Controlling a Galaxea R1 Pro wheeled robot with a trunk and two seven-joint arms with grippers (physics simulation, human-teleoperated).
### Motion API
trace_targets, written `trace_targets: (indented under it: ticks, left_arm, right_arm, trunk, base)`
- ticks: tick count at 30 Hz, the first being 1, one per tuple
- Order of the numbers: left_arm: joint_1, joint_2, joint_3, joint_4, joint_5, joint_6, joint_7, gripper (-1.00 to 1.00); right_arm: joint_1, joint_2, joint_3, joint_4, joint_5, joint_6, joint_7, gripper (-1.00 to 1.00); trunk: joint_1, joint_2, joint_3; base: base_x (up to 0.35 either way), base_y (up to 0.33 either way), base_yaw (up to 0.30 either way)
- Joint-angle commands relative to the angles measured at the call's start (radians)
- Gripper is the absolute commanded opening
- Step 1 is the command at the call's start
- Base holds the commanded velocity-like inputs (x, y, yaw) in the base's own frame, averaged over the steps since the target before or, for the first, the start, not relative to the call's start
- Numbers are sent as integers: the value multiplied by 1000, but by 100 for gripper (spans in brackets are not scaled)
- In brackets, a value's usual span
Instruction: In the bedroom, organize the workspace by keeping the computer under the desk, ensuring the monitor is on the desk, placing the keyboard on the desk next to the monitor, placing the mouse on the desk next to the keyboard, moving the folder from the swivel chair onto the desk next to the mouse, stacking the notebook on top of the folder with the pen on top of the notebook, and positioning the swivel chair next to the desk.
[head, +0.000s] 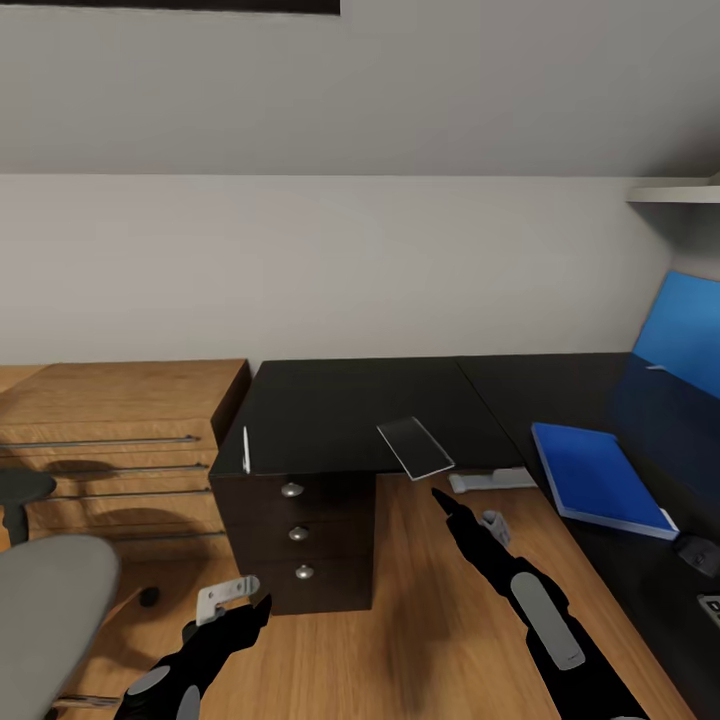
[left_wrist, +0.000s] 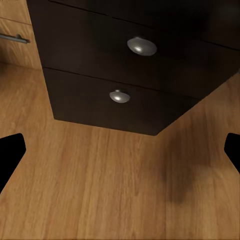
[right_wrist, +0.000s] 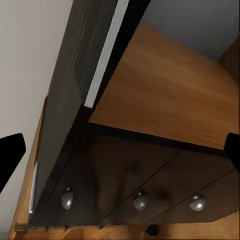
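The desk (head: 350, 405) is a glossy black L with a drawer unit (head: 300, 535) under its left end. A thin white pen (head: 246, 449) lies by the top's left edge. The dark notebook (head: 415, 446) overhangs the front edge. On the right wing lie the blue folder (head: 598, 478), the small black mouse (head: 697, 553) and a corner of the keyboard (head: 710, 606). The grey swivel chair (head: 50, 600) stands at lower left. My left gripper (head: 250, 605) (left_wrist: 120, 152) is open, low before the drawers. My right gripper (head: 445, 500) (right_wrist: 120, 150) is open below the notebook. The computer is out of view.
A low light-wood cabinet (head: 120, 430) stands left of the desk. A bright blue tilted panel (head: 685, 320) rises at the right edge; I cannot tell whether it is the monitor. A pale grey flat piece (head: 490, 480) sits at the desk's inner edge. Wood floor (head: 420, 620) lies between my arms.
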Motion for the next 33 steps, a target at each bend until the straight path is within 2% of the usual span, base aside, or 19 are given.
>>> trace_targets:
  ticks: [1,8,12,23,28,30,31,33]
  left_arm:
    - [0,-1,1,-1,8,5,2,100]
    - [0,-1,2,1,11,8,0,100]
    - [0,-1,3,-1,20,8,0,100]
    - [0,-1,5,1,21,8,0,100]
    - [0,-1,5,2,21,7,1,100]
    - [0,-1,5,2,21,7,1,100]
    - [0,-1,5,3,21,7,1,100]
    - [0,-1,5,3,21,7,2,100]
  right_arm:
    - [-1,-1,0,5,-6,2,1,100]
    - [-1,-1,-5,35,-7,4,-3,100]
    - [-1,0,-6,55,-8,6,-2,100]
    - [-1,0,-5,60,-14,8,9,100]
    - [-1,-1,-5,60,-18,10,44,100]
    - [-1,-1,-5,60,-19,13,79,100]
    - [-1,-1,-6,60,-19,28,121,100]
    - [-1,-2,-6,60,-18,30,124,100]
  trunk:
    - [0,0,-1]
    - [0,0,-1]
    - [15,-28,-13]
    - [15,-28,-13]
    - [15,-28,-13]
    - [15,-28,-13]
    - [15,-28,-13]
    - [15,-28,-13]
  base:
    - [139,0,0]
    - [133,0,0]
    - [15,0,0]
    - [1,0,0]
    - [0,0,0]
    - [0,0,0]
    - [0,0,0]
    - [0,0,0]
